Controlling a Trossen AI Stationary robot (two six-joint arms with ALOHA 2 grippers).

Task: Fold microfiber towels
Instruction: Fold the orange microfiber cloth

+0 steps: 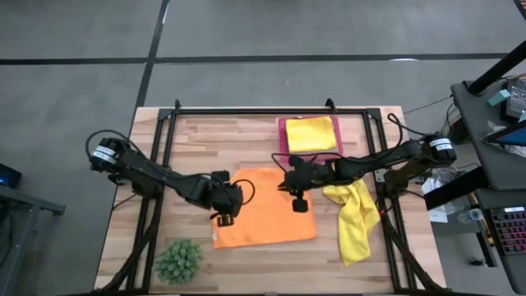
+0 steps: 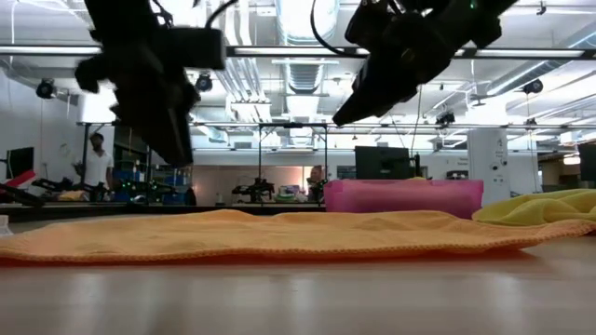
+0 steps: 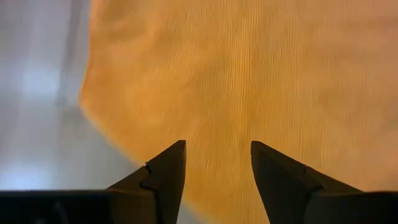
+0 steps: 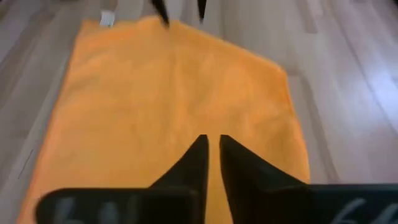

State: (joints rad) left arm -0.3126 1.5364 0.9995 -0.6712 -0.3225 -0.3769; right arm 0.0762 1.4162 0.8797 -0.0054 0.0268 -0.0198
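At the near edge of the wooden table [image 1: 246, 140], by the left corner, sits one spiky green plant ball [image 1: 178, 259]. Just beyond it the orange towel [image 1: 267, 207] lies spread flat in the middle of the table, a rough square with one thin layer, its near hem slightly wavy in the low view and its surface finely ribbed in the left wrist view. The left gripper [image 1: 225, 215] hangs over the towel's left edge with its fingers [image 3: 163, 177] spread apart, nothing between them. The right gripper [image 1: 299, 202] hangs above the towel's right side, its two fingers [image 4: 194, 162] nearly pressed together with only a thin slit between and no cloth in it. To the right of the orange towel a yellow towel [image 1: 355, 218] lies crumpled in a long loose heap near the table's right edge. Farther back, a second yellow towel [image 1: 311, 133] rests folded in the pink tray [image 1: 282, 136]. In all, three towels show: one orange, two yellow. In the room behind, a person [image 2: 96, 160] stands far off.
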